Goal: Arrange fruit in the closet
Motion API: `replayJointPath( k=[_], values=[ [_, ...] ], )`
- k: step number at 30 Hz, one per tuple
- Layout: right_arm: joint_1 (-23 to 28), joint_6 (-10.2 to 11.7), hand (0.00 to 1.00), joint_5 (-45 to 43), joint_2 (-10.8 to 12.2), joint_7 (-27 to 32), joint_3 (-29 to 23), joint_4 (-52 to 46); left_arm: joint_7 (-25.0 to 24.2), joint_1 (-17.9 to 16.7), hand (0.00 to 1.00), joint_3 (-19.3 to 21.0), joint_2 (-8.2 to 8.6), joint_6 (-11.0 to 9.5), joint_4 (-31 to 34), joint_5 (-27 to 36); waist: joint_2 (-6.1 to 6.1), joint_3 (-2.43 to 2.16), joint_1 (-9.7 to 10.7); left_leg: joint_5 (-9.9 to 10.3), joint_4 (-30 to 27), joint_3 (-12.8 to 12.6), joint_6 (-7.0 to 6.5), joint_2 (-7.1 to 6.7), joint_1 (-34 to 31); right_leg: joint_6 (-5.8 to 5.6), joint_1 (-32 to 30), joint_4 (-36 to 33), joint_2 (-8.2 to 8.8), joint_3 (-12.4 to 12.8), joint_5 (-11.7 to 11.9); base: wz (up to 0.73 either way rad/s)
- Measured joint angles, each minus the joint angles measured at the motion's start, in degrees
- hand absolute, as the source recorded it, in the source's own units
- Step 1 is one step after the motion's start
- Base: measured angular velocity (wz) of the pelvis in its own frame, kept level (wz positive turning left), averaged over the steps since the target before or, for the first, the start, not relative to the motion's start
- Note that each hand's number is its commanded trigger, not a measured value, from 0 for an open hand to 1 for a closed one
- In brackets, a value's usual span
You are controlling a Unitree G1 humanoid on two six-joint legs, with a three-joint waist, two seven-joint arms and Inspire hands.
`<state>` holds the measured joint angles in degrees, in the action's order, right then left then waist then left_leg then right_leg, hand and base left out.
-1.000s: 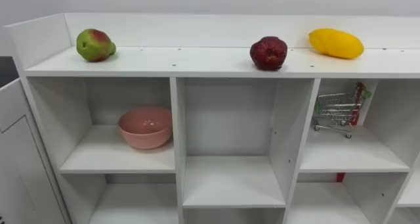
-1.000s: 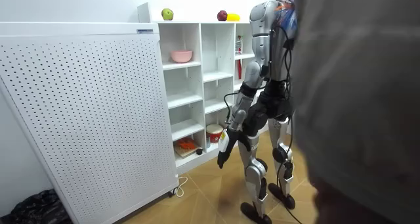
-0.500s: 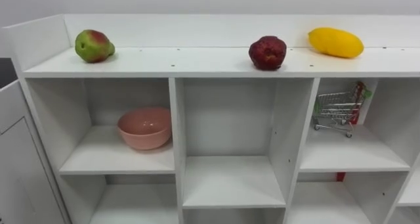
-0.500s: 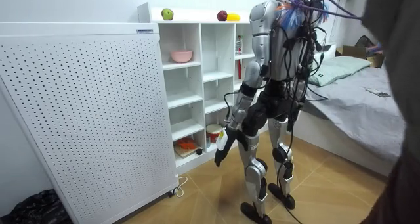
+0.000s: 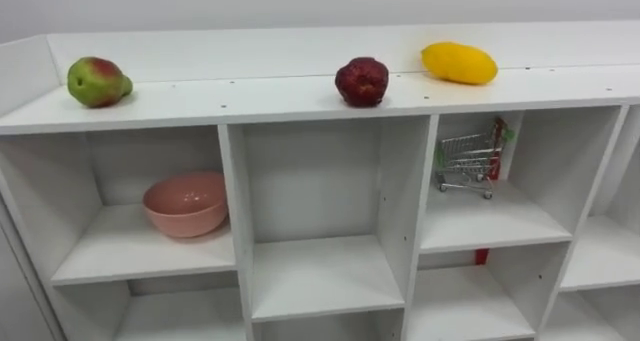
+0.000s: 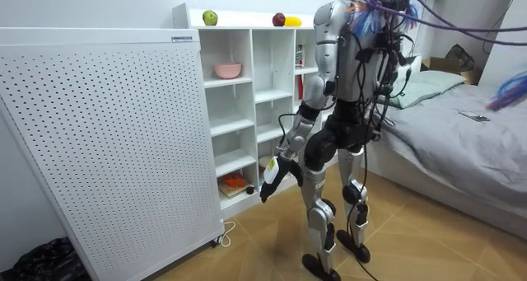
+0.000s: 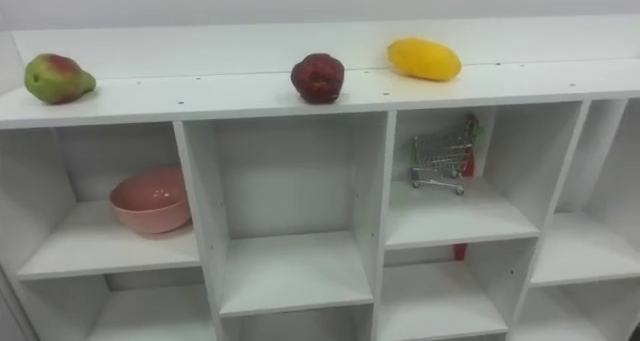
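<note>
Fruit sits in a row on the top board of the white cubby shelf unit (image 5: pixel 300 99). In the left eye view a green pear with a red blush (image 5: pixel 97 81) lies at ten o'clock. A dark red knobbly round fruit (image 5: pixel 362 81) is at twelve and a smooth yellow oval mango (image 5: pixel 459 63) at one, all three well apart. Below, a pink bowl (image 5: pixel 185 203) rests in the compartment at eight o'clock, and a small wire toy shopping cart (image 5: pixel 468 161) stands in the one at three.

In the right eye view the middle compartment (image 7: pixel 290 266) at six o'clock looks a fair place for a piece.

In the room view the robot stands facing the unit, its left hand (image 6: pixel 268 184) hanging low at six o'clock. It grips nothing.

Judging by shape, each piece is probably light and firm, rounded and prone to roll, and the mango's skin looks slick. A wrap round the widest part, from above, should hold best.
</note>
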<state>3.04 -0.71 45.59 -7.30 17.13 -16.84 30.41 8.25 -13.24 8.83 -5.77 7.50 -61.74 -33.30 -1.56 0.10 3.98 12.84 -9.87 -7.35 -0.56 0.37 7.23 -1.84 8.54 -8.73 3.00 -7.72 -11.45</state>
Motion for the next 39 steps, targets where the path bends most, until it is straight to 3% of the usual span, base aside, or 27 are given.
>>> replayJointPath(
  k=[2,3,6,12,16,21,25,27,31,39],
  values=[
    [-0.23,1.08,0.0,-6.45,0.07,1.87,0.92,-5.27,0.28,-0.32,0.0,-0.17,-0.02,0.08,0.33,-0.01,-0.12,0.02,-0.93,0.0,0.15,0.15,0.02,0.02,0.2,-0.03,0.36,0.15,-0.03,-0.29,-0.02,0.09],
    [-0.38,0.95,0.0,-8.95,0.09,3.53,1.46,-8.3,0.28,-0.77,0.0,-0.19,0.02,0.07,1.3,-0.06,-0.66,-0.22,-1.67,0.0,0.33,0.13,0.02,0.06,0.21,-0.06,0.3,0.12,-0.08,-0.29,-0.05,0.04],
    [-0.9,0.97,0.0,-17.71,0.02,6.82,3.44,-13.72,0.83,-1.37,0.0,-0.83,0.04,0.27,1.47,-0.03,-1.02,0.0,-2.82,-0.01,0.29,0.25,0.02,0.02,-0.63,-0.04,-0.54,0.06,-0.07,-0.3,-0.02,0.01],
    [-3.24,1.06,0.0,-30.56,-0.01,9.91,4.71,-23.63,1.13,-1.94,0.0,-2.31,0.11,0.33,2.65,-0.09,-0.29,-0.1,-3.05,-0.01,0.35,0.6,0.02,-0.08,-0.8,-0.04,-0.73,0.08,0.0,-0.17,-0.02,0.0],
    [-6.34,3.19,0.0,-37.4,-0.59,10.27,7.03,-31.91,1.12,-1.67,0.0,-3.48,0.04,-0.92,2.76,-0.01,0.1,-0.23,-3.36,-0.03,0.36,0.62,0.04,0.1,-0.68,-0.04,-0.84,0.1,-0.15,-0.3,-0.02,-0.08],
    [-10.12,3.3,0.0,-38.87,-2.7,9.93,8.31,-38.43,0.7,-1.28,0.0,-4.69,-0.01,-2.33,2.52,-0.03,-0.38,-0.14,-4.44,-0.03,0.39,0.71,0.04,0.13,-0.51,-0.04,-0.76,0.1,-0.16,-0.35,-0.02,0.01],
    [-12.58,4.34,0.0,-41.21,-2.95,9.68,8.43,-42.89,0.37,-1.16,0.0,-4.72,-0.09,-2.71,0.82,-0.18,-1.05,-0.05,-5.04,-0.03,0.37,1.48,0.04,0.03,-0.55,-0.04,-0.72,0.06,-0.11,-1.13,-0.02,0.08],
    [-14.65,4.63,0.0,-41.5,-3.82,10.11,8.79,-43.31,-0.23,-1.01,0.0,-4.66,-0.16,-2.8,0.81,-0.28,-1.33,0.0,-6.04,-0.04,0.17,1.4,0.04,0.02,-0.82,0.0,-1.05,0.03,-0.09,-1.15,0.01,-0.04],
    [-20.12,5.88,0.0,-41.8,-4.17,9.67,9.01,-43.32,-1.55,-0.6,0.0,-4.7,-0.16,-2.84,1.06,-1.34,-1.64,-0.1,-6.18,-0.08,-0.88,2.17,0.06,-0.01,-1.64,0.13,-0.81,-0.08,0.03,-2.04,0.1,0.09],
    [-24.44,6.13,0.0,-41.4,-4.53,7.73,9.31,-42.76,-2.34,0.41,0.0,-4.77,-0.21,-2.78,0.98,-1.27,-1.7,0.05,-7.88,-0.08,-1.45,3.59,0.07,-0.1,-2.2,0.15,-0.39,-0.13,0.04,-3.11,0.11,0.1]
  ],
)
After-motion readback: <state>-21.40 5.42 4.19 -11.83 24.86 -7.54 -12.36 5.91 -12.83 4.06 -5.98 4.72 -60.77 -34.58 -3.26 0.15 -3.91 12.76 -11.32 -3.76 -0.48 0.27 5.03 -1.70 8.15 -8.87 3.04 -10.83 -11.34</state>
